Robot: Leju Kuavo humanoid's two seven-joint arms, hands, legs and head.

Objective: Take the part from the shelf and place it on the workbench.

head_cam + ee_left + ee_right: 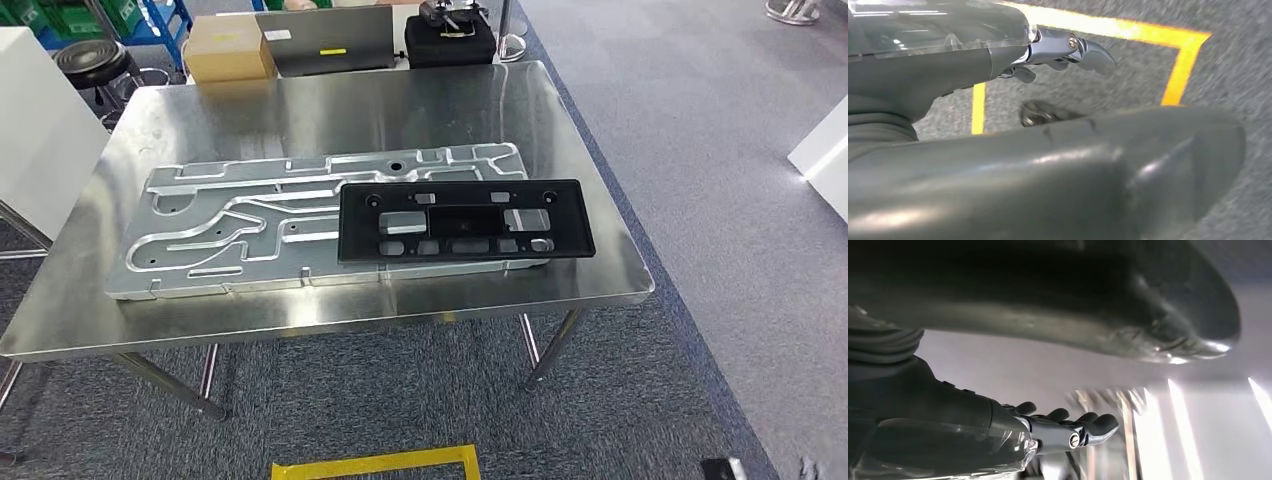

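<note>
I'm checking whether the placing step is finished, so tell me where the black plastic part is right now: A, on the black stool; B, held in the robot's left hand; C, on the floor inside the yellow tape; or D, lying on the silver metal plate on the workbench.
D: in the head view the black plastic part lies flat on the right end of the silver metal plate on the workbench, with no hand on it.
</note>
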